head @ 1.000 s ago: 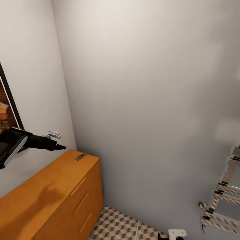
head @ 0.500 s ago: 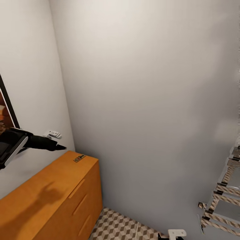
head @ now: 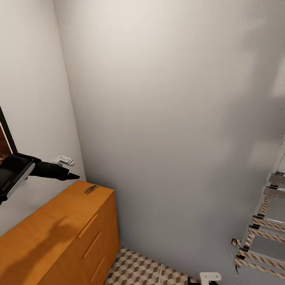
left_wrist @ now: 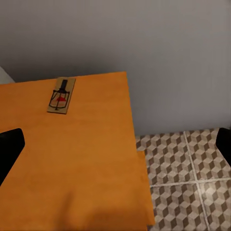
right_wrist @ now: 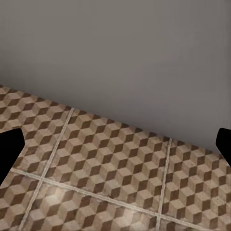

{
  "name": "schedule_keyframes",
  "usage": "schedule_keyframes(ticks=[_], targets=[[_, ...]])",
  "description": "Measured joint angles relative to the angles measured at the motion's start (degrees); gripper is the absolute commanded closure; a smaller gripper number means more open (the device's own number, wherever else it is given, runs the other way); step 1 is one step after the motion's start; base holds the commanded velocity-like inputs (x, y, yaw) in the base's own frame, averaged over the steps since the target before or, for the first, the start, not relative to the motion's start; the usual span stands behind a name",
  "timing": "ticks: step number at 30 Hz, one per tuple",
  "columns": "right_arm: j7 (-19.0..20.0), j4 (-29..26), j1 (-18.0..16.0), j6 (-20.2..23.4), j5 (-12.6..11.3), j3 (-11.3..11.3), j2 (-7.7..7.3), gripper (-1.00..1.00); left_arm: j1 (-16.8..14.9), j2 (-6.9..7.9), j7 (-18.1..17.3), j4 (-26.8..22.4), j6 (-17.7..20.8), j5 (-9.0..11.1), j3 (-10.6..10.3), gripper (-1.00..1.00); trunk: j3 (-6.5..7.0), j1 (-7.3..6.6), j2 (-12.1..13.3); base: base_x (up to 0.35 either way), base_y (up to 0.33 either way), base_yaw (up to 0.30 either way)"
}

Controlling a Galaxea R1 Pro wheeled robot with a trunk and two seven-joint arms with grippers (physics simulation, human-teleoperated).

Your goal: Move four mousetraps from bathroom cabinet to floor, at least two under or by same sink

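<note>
One mousetrap, a small tan board with dark metal and a red spot, lies on the far corner of the orange-brown cabinet. In the left wrist view the mousetrap lies ahead on the cabinet top. My left gripper hovers above the cabinet, short of the trap, open and empty, its black fingertips spread wide. My right gripper is open and empty above the bathroom floor, facing a grey wall. The sink is out of view.
Grey walls meet in a corner behind the cabinet. The cube-patterned floor shows beside the cabinet's end. A chrome rack hangs on the wall at the right. A dark-framed picture hangs at the far left.
The whole head view has shifted a little, so the camera moved: cabinet and picture sit further left in the picture. My left arm keeps the same pose.
</note>
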Motion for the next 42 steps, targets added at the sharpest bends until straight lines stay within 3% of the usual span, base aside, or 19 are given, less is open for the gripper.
schedule_keyframes(ticks=[12,29,42], targets=[[-0.03,0.0,0.0,0.0,-0.03,0.0,0.0,-1.0,0.0,0.0,0.0,0.97,-0.02,-0.01,-0.03,-1.0,0.01,-0.01,0.0,0.026,0.0,-0.003],[-0.03,0.0,0.0,0.0,-0.01,0.02,0.0,-1.0,0.0,-0.01,0.0,2.62,-1.71,-0.01,-0.02,-1.0,-0.01,-0.01,0.0,0.173,0.0,0.0],[-0.03,0.0,-0.01,0.0,-0.02,0.0,0.0,-1.0,0.0,0.0,-0.01,3.08,-1.81,-0.02,-0.58,-1.0,-0.64,0.0,0.01,0.028,0.0,0.0]])
